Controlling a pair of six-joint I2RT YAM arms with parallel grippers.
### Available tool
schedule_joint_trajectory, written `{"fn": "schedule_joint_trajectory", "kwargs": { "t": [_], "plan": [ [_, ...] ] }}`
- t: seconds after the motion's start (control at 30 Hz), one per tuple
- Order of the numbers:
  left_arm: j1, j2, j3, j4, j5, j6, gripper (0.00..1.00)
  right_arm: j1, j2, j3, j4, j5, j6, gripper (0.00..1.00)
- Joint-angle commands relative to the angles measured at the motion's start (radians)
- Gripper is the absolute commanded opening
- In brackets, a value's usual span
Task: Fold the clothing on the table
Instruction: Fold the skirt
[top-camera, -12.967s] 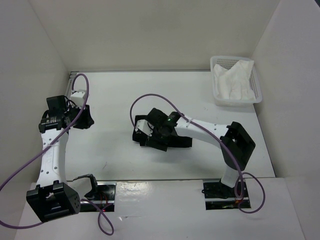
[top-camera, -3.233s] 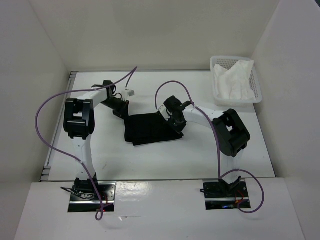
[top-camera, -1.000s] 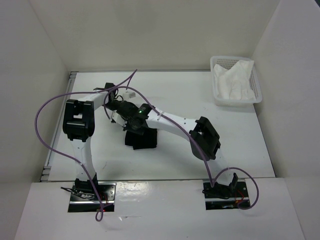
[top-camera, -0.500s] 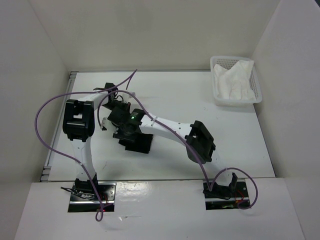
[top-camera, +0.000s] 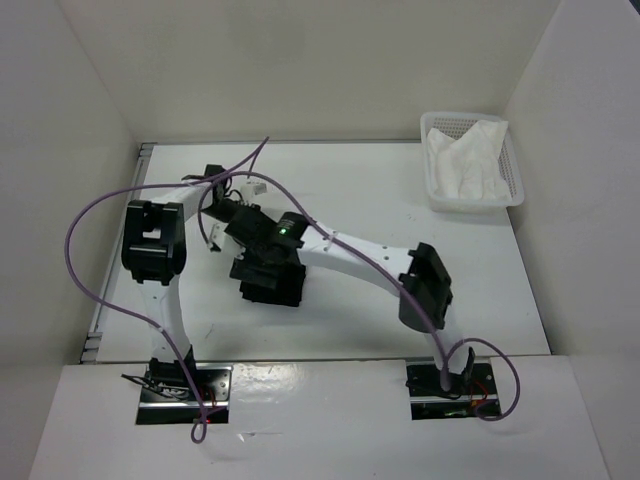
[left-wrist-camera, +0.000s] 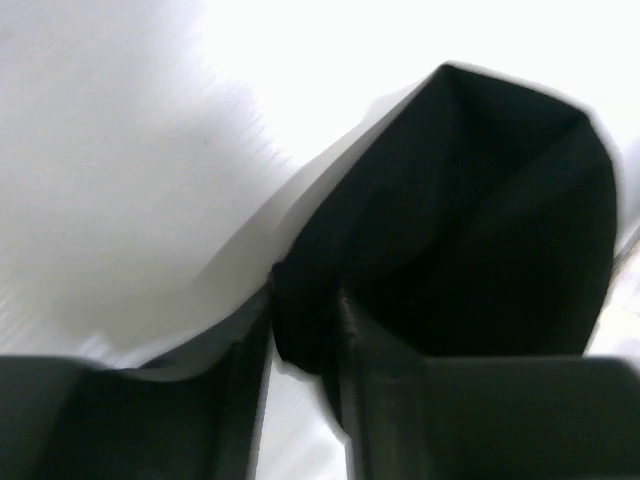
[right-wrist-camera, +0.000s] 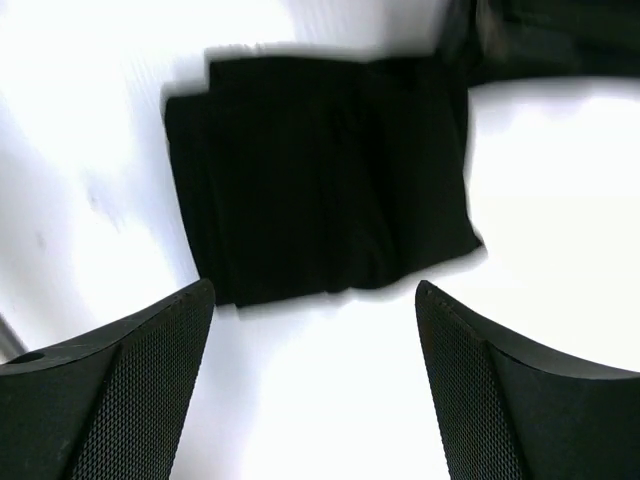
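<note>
Top external view: the clothing (top-camera: 272, 287) is a small, dark, squared-off bundle lying on the table (top-camera: 400, 190), left of centre and nearer the arm bases than the back wall. Both arms bend in over it, so the far edge of the bundle is covered up from here. Way off in the far right corner there's a white mesh basket (top-camera: 515, 175) with a white cloth (top-camera: 465, 160) bunched up inside.

Right wrist cam is the clear one. The right gripper (right-wrist-camera: 315, 300) has its fingers spread wide, hanging above the bundle with nothing between them, and the fabric lies flat as a neat rectangle with layered edges showing on one side.

Left wrist cam is blurry. The left gripper (left-wrist-camera: 302, 300) has its fingers close together with a fold of the black fabric sitting in the narrow gap. Honestly can't tell if it's actually pinching that fold or just loose around it.
</note>
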Motion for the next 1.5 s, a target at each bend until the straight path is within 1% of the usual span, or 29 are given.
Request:
{"fn": "schedule_joint_trajectory", "kwargs": {
  "t": [0.0,0.03,0.07,0.1,0.13,0.17,0.2,0.23,0.27,0.3,0.37,0.4,0.43,0.47,0.53,0.57,0.6,0.63,0.67,0.7,0.73,0.77,0.8,1.0,1.07,1.27,1.33,1.47],
  "plan": [
    [0.068,-0.098,0.0,-0.028,-0.013,-0.006,0.48,-0.04,-0.224,-0.13,0.058,0.081,-0.011,0.86],
    [0.103,-0.13,0.0,-0.028,-0.026,0.005,0.55,-0.084,-0.291,-0.219,0.089,0.093,-0.021,0.87],
    [0.12,-0.149,0.0,-0.04,-0.039,0.005,0.62,-0.112,-0.325,-0.265,0.106,0.117,-0.021,0.87],
    [0.14,-0.169,0.0,-0.04,-0.058,0.005,0.71,-0.144,-0.358,-0.308,0.121,0.127,-0.021,0.87],
    [0.158,-0.189,0.0,-0.053,-0.091,0.014,0.77,-0.181,-0.388,-0.383,0.146,0.127,-0.03,0.87],
    [0.19,-0.231,0.0,-0.053,-0.111,0.014,0.85,-0.257,-0.448,-0.416,0.158,0.127,-0.03,0.87],
    [0.206,-0.255,0.0,-0.062,-0.131,0.014,0.95,-0.298,-0.477,-0.448,0.17,0.116,-0.03,0.88],
    [0.22,-0.303,0.0,-0.062,-0.17,0.014,0.97,-0.338,-0.505,-0.505,0.193,0.116,-0.03,0.88],
    [0.238,-0.328,0.0,-0.062,-0.184,0.005,0.99,-0.406,-0.557,-0.534,0.207,0.116,-0.03,0.89],
    [0.238,-0.351,0.0,-0.062,-0.184,0.005,0.99,-0.439,-0.58,-0.557,0.219,0.116,-0.03,0.89],
    [0.238,-0.414,0.011,-0.082,-0.129,0.015,1.0,-0.494,-0.62,-0.625,0.25,0.116,-0.017,0.9],
    [0.22,-0.428,0.022,-0.094,-0.092,0.015,1.0,-0.545,-0.649,-0.657,0.25,0.09,-0.017,0.92],
    [0.2,-0.439,0.04,-0.114,-0.052,0.031,1.0,-0.569,-0.663,-0.674,0.262,0.076,-0.006,0.92],
    [0.151,-0.439,0.054,-0.169,0.036,0.063,1.0,-0.591,-0.674,-0.689,0.278,0.062,0.011,0.92],
    [0.099,-0.393,0.104,-0.235,0.116,0.109,1.0,-0.643,-0.692,-0.727,0.278,0.024,0.023,0.92],
    [0.071,-0.373,0.118,-0.308,0.152,0.168,1.0,-0.654,-0.706,-0.738,0.278,0.024,0.032,0.92],
    [0.024,-0.333,0.128,-0.336,0.152,0.19,1.0,-0.668,-0.718,-0.761,0.278,0.015,0.032,0.92],
    [0.002,-0.31,0.128,-0.361,0.166,0.213,1.0,-0.668,-0.719,-0.77,0.278,0.015,0.032,0.92],
    [-0.016,-0.283,0.138,-0.426,0.202,0.241,1.0,-0.678,-0.729,-0.771,0.278,0.015,0.032,0.92],
    [-0.048,-0.225,0.16,-0.466,0.229,0.312,1.0,-0.678,-0.729,-0.784,0.278,0.015,0.032,0.92],
    [-0.062,-0.197,0.169,-0.543,0.256,0.349,1.0,-0.678,-0.729,-0.784,0.278,0.015,0.032,0.92],
    [-0.073,-0.169,0.178,-0.578,0.304,0.4,1.0,-0.678,-0.729,-0.784,0.267,0.024,0.032,0.92],
    [-0.091,-0.14,0.178,-0.579,0.318,0.4,1.0,-0.678,-0.729,-0.784,0.267,0.024,0.032,0.92],
    [-0.147,-0.14,0.148,-0.579,0.318,0.414,1.0,-0.678,-0.696,-0.765,0.249,0.033,0.032,0.92],
    [-0.147,-0.14,0.117,-0.579,0.318,0.425,1.0,-0.678,-0.686,-0.764,0.249,0.022,0.032,0.92],
    [-0.156,-0.18,0.108,-0.579,0.307,0.425,1.0,-0.678,-0.646,-0.734,0.239,0.004,0.042,0.92],
    [-0.166,-0.18,0.077,-0.579,0.316,0.436,1.0,-0.678,-0.636,-0.722,0.239,0.004,0.042,0.92],
    [-0.176,-0.123,0.04,-0.579,0.316,0.47,1.0,-0.678,-0.6,-0.712,0.23,-0.02,0.051,0.92]
  ]
}}
